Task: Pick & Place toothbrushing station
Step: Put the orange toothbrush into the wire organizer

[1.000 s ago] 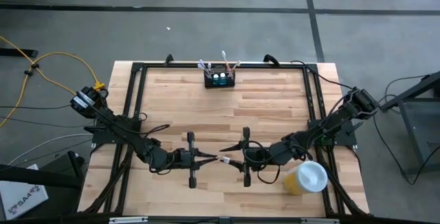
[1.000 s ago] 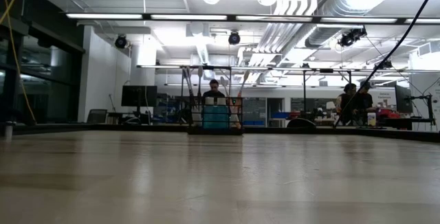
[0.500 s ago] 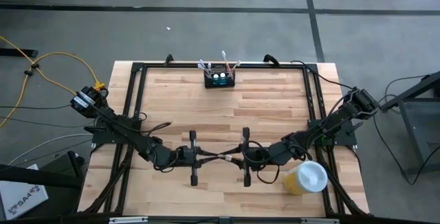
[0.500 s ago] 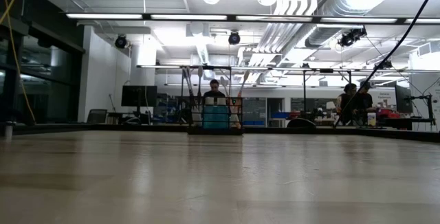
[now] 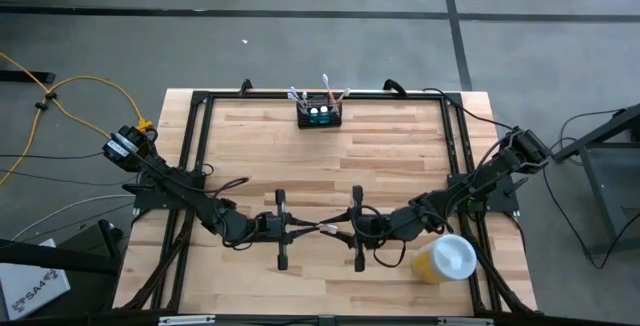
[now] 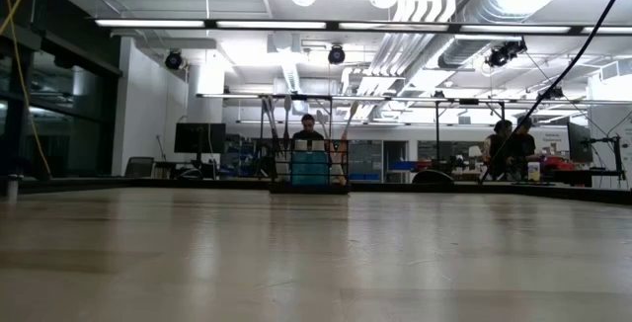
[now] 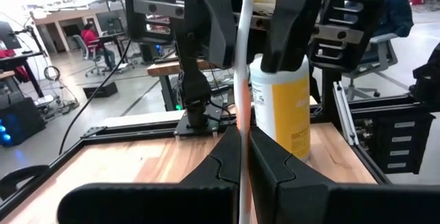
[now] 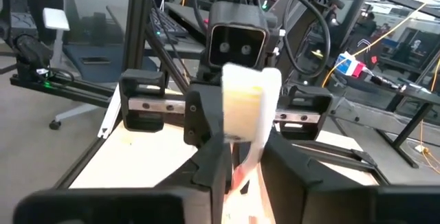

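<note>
A white and orange toothbrush (image 5: 325,230) is held between my two grippers above the table's near middle. My left gripper (image 5: 312,230) comes from the left and is shut on its handle (image 7: 243,80). My right gripper (image 5: 338,230) faces it from the right and is part open around the bristle end (image 8: 244,104). The toothbrushing station (image 5: 319,114), a small black caddy with brushes sticking up out of it, stands on the table at the middle of the far edge. It also shows in the low view (image 6: 309,169). My left gripper pinches the toothbrush's handle (image 7: 242,124) between its two fingers. The fingers come level from the table's left and lie along the brush. The brush runs on toward the other gripper, clear of the table. My right gripper has the toothbrush near its head (image 7: 249,18) between its two fingers (image 7: 295,18), not yet gripped. The fingers come level from the table's right and lie along the brush. The bristles (image 8: 242,107) face its camera.
A yellow cup with a white lid (image 5: 445,258) stands at the near right, close behind my right arm; it also shows in the left wrist view (image 7: 289,107). A black frame (image 5: 200,101) runs round the table. Bare wood lies between the grippers and the station.
My left gripper has stayed about where it was, still shut on the toothbrush's handle. The right gripper and the brush have stayed where they were.
</note>
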Controlling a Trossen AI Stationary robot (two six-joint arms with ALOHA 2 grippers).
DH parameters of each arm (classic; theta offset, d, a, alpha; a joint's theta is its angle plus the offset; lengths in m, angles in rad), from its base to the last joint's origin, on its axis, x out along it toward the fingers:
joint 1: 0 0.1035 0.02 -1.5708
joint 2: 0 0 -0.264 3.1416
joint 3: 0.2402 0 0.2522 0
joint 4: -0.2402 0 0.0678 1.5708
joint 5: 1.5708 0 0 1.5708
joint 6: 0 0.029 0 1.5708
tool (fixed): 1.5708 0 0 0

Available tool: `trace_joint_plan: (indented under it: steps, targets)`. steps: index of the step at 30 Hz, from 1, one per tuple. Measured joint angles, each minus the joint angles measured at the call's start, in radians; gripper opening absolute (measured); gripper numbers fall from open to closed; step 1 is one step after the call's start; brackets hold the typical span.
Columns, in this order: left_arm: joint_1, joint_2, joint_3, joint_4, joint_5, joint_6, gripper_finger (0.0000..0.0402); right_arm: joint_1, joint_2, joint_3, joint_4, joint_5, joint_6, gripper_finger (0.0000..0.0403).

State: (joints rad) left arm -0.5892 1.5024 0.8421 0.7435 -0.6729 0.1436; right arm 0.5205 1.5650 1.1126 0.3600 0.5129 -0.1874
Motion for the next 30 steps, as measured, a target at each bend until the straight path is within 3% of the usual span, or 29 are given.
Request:
trace_joint_plan:
  steps: [9, 19, 30]
  targets:
    - [0.000, 0.000, 0.000, 0.004, -0.003, 0.000, 0.0001, 0.000, 0.000, 0.000, -0.005, 0.005, 0.003, 0.0080]
    - [0.000, 0.000, 0.000, 0.001, -0.001, 0.001, 0.0001, 0.000, 0.000, 0.000, -0.013, 0.005, 0.001, 0.0016]
    - [0.000, 0.000, 0.000, 0.000, 0.001, -0.002, 0.0002, 0.000, 0.000, 0.000, -0.026, 0.004, 0.008, 0.0007]
